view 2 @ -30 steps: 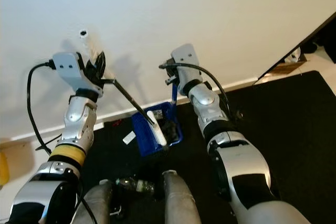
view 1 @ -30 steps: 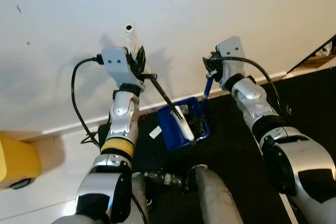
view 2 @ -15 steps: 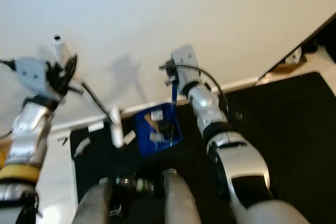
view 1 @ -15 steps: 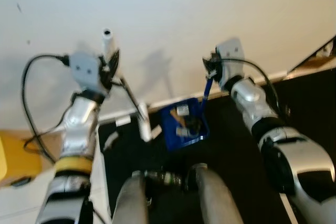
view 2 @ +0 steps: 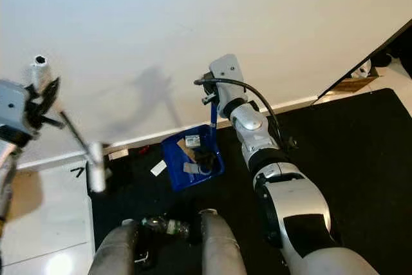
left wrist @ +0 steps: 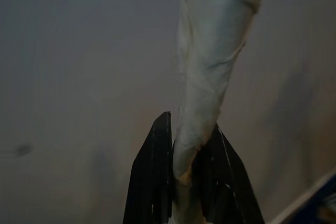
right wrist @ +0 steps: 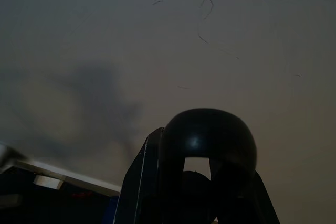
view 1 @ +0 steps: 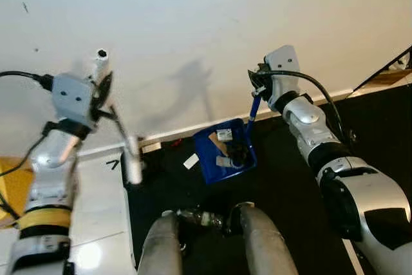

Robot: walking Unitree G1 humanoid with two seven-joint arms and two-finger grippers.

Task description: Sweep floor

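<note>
My left gripper [view 1: 103,91] is shut on the white-taped top of a broom handle [left wrist: 202,77], held up near the wall. From there a thin black rod slants down to the white brush head [view 1: 133,167], which is at the left edge of the black mat [view 1: 283,185]. My right gripper [view 1: 261,85] is shut on the upright handle [view 1: 255,106] of a blue dustpan [view 1: 225,152]. The dustpan rests on the mat by the baseboard with paper scraps and dark bits inside. A black knob [right wrist: 207,140] on the handle's end sits between the right fingers.
A white paper scrap [view 1: 190,161] lies on the mat left of the dustpan. A plastic bottle [view 1: 196,217] lies by my legs [view 1: 257,243]. Pale tile floor [view 1: 96,223] is at the left, with a yellow object [view 1: 8,191] at the far left. The white wall [view 1: 206,24] is close ahead.
My left arm has swung left with the broom, carrying the brush head out of the dustpan to the mat's left edge. The right arm and dustpan have stayed put.
</note>
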